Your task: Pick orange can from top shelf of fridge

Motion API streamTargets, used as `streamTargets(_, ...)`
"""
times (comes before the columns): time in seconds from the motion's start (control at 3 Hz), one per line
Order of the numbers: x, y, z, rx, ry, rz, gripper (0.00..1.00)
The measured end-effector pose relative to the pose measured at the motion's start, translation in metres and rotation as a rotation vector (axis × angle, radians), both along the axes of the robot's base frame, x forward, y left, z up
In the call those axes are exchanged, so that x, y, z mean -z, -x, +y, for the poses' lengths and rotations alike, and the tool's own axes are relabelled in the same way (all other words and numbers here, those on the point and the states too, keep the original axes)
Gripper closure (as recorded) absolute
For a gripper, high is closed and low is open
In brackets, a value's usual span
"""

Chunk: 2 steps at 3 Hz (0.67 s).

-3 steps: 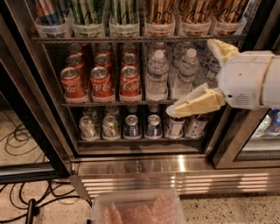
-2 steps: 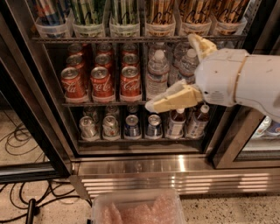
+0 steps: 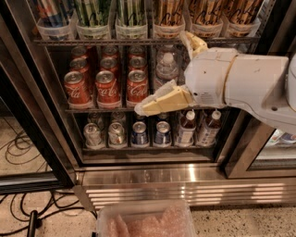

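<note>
The orange cans [image 3: 169, 11] stand in clear trays on the top shelf [image 3: 111, 41] of the fridge [image 3: 46, 115], at the upper middle and right, with only their lower halves in view. My gripper [image 3: 162, 72] is on a white arm coming in from the right, in front of the middle rack and below the orange cans. It is open and empty. One cream finger [image 3: 162, 101] points down-left over the rack edge. The other finger [image 3: 194, 44] reaches up to the top shelf edge.
Green-striped cans [image 3: 95, 14] fill the top shelf's second and third trays from the left. Red Coca-Cola cans [image 3: 107, 87] and water bottles [image 3: 166, 69] are on the middle rack. Silver and blue cans [image 3: 116, 134] and bottles are on the lowest rack. A clear plastic bin [image 3: 143, 220] is at the bottom. Cables [image 3: 18, 148] lie at the left.
The arm and gripper have moved left across the fridge front and slightly up. The fingers stay spread apart. Nothing has been taken hold of.
</note>
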<state>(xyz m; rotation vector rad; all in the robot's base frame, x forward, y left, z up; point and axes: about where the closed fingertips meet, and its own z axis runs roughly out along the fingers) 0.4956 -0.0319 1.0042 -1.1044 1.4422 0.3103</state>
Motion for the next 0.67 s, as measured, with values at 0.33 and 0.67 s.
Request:
streamTargets(0.33, -0.003, -0.005, 0.002, 0.035, -0.032, -0.027, 0.00)
streamTargets(0.67, -0.018, -0.020, 0.007, 0.102, -0.082, -0.094, 0.00)
